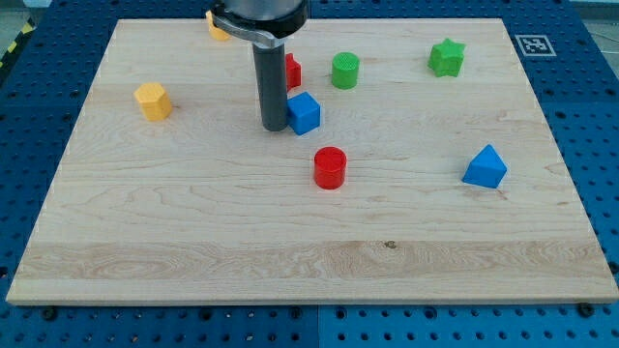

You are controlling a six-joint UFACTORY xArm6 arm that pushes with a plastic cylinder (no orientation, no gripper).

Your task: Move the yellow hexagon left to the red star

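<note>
Currently: my tip (274,128) touching blue cube (304,112) | red block (292,71) behind rod, shape unclear | yellow hexagon (153,101) far left | no pincer fitted, state not applicable

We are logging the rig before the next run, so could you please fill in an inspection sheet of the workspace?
Surface: wooden board, flat.
Job's things: yellow hexagon near the view's left edge; red star mostly hidden behind the rod.
Clutter: blue cube, red cylinder, green cylinder, green star, blue block, yellow block partly hidden at the view's top.
Grippers: none; my tip stands beside the blue cube's left side, contact unclear.
Cables: nothing seen.
Surroundings: blue perforated table, marker tag.
</note>
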